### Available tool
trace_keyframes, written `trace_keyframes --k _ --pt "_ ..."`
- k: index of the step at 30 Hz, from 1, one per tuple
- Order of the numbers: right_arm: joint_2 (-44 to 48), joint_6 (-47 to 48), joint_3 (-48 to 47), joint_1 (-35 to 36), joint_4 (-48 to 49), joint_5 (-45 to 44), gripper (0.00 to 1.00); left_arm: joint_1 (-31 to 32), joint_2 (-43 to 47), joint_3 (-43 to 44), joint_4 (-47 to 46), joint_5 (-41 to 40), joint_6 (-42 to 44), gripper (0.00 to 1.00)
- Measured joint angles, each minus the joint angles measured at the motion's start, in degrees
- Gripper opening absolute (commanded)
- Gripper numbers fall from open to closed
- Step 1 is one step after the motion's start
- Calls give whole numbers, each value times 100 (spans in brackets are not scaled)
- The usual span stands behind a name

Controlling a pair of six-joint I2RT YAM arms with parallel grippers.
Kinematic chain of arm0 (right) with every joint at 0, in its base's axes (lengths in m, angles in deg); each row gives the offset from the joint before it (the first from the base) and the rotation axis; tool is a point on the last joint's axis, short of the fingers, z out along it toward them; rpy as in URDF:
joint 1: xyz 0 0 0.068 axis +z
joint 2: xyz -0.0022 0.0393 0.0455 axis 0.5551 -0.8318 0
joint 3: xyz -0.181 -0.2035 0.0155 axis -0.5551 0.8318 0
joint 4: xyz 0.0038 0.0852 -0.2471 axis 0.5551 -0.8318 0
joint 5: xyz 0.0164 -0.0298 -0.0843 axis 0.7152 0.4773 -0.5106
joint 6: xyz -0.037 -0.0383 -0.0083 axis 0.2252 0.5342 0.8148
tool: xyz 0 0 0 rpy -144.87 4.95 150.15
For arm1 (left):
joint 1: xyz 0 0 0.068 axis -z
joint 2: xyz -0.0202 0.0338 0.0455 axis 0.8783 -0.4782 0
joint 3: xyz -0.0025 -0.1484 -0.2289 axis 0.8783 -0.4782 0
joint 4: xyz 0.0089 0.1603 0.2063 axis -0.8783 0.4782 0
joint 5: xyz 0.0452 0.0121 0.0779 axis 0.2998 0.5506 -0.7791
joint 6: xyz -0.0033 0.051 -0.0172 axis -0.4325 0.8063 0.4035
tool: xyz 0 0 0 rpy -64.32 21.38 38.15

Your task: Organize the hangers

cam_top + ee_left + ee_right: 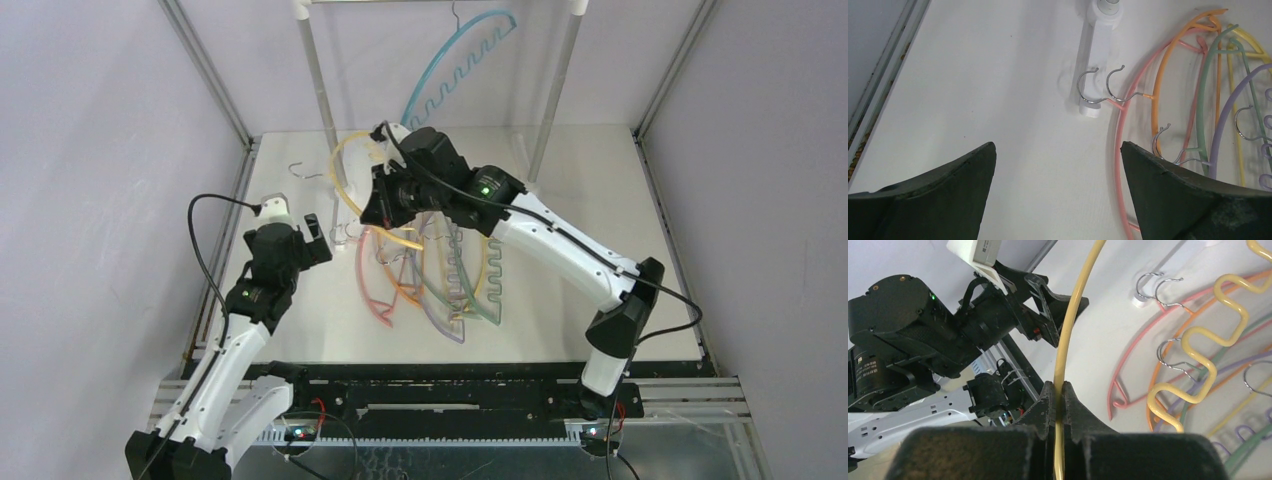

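My right gripper (1058,387) is shut on the thin arc of a yellow hanger (1074,305), whose wavy bar (1208,365) hangs beside it; in the top view it (345,170) is lifted above the table, left of the pile. Pink (365,285), orange (1158,85), green (1204,90) and lilac (1228,110) hangers lie in a heap at the table's middle. A teal hanger (455,75) hangs from the rail at the back. My left gripper (1058,150) stands open over bare table, just left of the pink hanger (1120,130), holding nothing.
The rail frame's two posts (318,80) (560,80) rise at the back, with a white foot (1098,50) lying on the table by two metal hooks (1100,87). Grey walls close in both sides. The left arm (923,325) is close to the right gripper.
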Motion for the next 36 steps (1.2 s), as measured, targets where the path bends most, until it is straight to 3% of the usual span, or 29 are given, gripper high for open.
trace_keyframes --k 13,19,27,36 --pt "1268 -551 844 22 636 -361 0 0 94 0 -2 94 2 99" --pt "1228 -1058 844 166 1281 -531 0 0 149 0 0 153 2 99" --pt "1202 -1639 1062 332 2282 -1663 0 0 442 -179 7 260 -4 99" --pt "409 -1784 387 162 3158 -2385 0 0 627 -234 136 275 0 99"
